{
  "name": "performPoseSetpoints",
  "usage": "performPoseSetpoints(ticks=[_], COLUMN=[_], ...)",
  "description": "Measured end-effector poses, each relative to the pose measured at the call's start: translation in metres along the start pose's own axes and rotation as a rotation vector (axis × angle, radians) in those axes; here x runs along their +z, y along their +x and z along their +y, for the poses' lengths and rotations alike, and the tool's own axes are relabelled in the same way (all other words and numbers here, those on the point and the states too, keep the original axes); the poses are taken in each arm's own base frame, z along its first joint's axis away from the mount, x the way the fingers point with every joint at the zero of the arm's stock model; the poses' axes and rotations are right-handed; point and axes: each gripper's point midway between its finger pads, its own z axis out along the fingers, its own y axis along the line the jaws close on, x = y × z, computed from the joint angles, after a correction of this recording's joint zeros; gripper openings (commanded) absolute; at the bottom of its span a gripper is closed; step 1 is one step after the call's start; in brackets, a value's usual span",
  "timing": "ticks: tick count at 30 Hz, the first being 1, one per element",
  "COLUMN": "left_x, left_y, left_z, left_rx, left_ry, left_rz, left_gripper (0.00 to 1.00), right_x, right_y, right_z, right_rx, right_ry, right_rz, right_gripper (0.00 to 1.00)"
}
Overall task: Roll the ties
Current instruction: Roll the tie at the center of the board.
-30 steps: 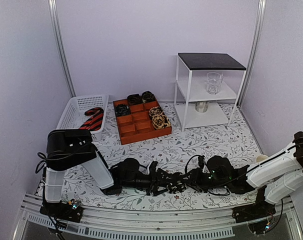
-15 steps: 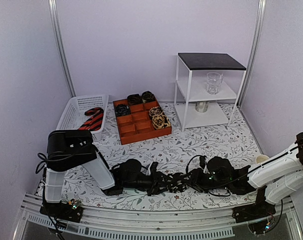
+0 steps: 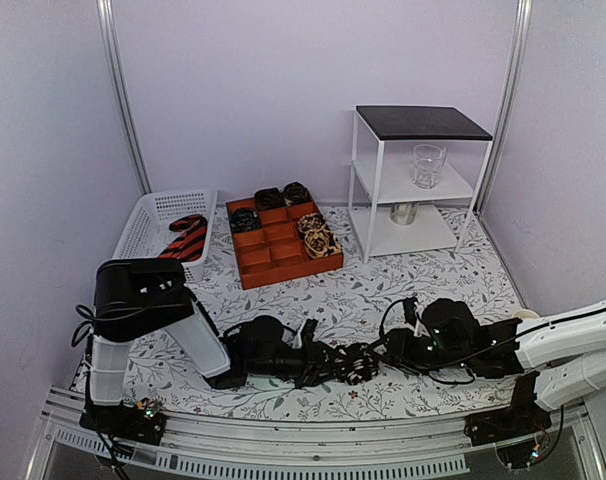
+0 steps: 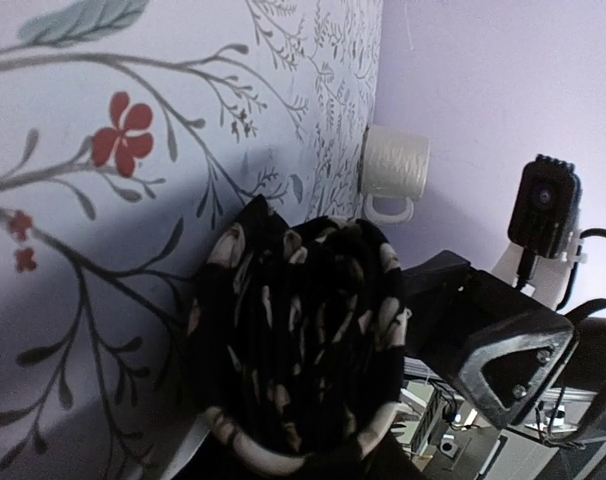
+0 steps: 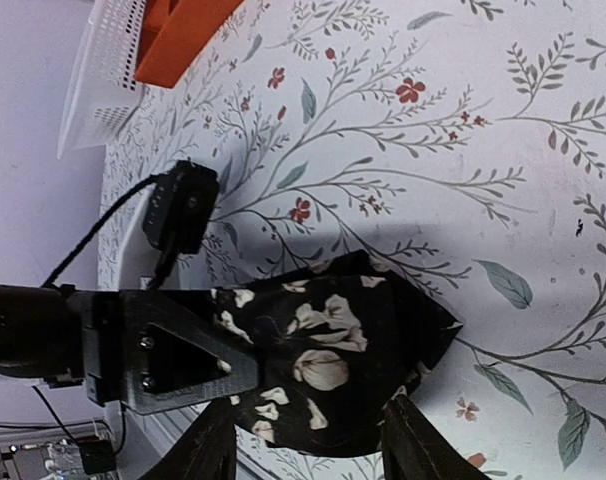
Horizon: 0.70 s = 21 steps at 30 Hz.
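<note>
The rolled tie (image 4: 298, 345), black with pale leaves, sits on the flowered counter (image 3: 383, 290) near its front edge, between the two arms. We read the left end effector (image 3: 345, 363) as closed part-way on the coil, with one of its fingers (image 5: 188, 365) lying flat against the side. The right end effector (image 5: 308, 405) has its fingers parted and loosely straddles the coil's other end; we cannot tell whether its pads touch the fabric. We judge this to be a change of grip on an unfinished roll. To do it well, we should hold the left squeeze steady across the wraps so the layers cannot spring loose. The right should open fully and back straight out along its own line, never sideways, or it may snag the outer turn and unwind it. Only once the roll is finished should we lift the coil clear of the counter. The carry goes to the orange tray (image 3: 273, 255), into a bare compartment beside the other coils (image 3: 270, 197).
</note>
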Motion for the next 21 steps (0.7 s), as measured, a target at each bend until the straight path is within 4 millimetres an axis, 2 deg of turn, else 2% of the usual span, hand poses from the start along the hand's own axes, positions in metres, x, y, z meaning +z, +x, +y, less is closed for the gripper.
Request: performPoseSetpoints(ticks=[2,5,8,12,16,21], left_x=[0.001,0.001,0.001,0.001,0.000,-0.002], left_y=[0.000,-0.001,-0.001,-0.003,-0.004,-0.007], left_z=[-0.001,-0.003,-0.003,-0.002,-0.007,-0.005], left_rx=[0.008,0.019,0.027,0.033,0.035,0.041], left_ry=[0.003,0.007,0.005,0.003,0.025,0.023], left_rz=[0.001,0.002,0.002,-0.002,-0.011,-0.022], left_gripper=[0.30,0.33,0.41,0.52,0.51,0.41], right_x=[0.003,0.009,0.019,0.028,0.031,0.039], right_y=[0.004,0.012,0.020,0.023,0.023,0.023], right_z=[-0.007,-0.013,-0.016,-0.016,-0.012,-0.005], right_rx=[-0.008,-0.011,-0.002,0.029,0.059,0.082], right_ry=[0.025,0.040,0.038,0.008,-0.032,-0.075], right_rz=[0.021,0.058,0.089,0.098,0.090,0.093], right_gripper=[0.48,0.41,0.33,0.29,0.29,0.30])
